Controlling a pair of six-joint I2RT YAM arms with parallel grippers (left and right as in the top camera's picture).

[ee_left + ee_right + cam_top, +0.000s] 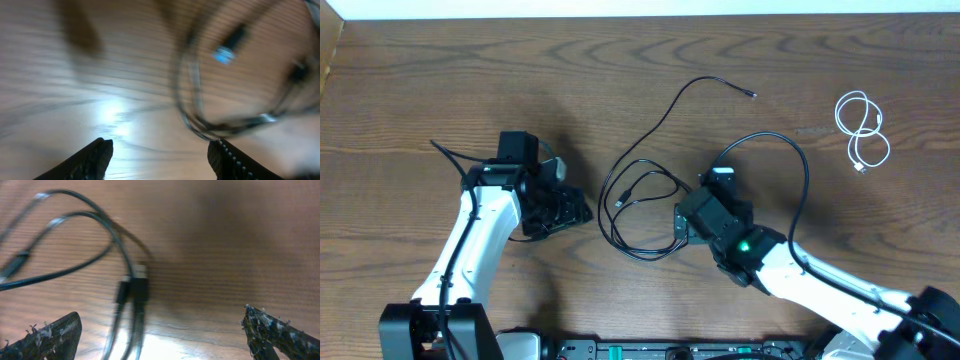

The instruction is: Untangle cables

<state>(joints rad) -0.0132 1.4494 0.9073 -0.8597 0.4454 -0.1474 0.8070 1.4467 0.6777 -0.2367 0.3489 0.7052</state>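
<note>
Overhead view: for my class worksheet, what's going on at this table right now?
Two robot arms are working on a tangle of black cables in the middle of the wooden table. The right end effector is open over the tangle, strands lying between its fingers but ungripped. The left end effector hovers open beside the loops, holding nothing. A white cable lies coiled apart on the right.
</note>
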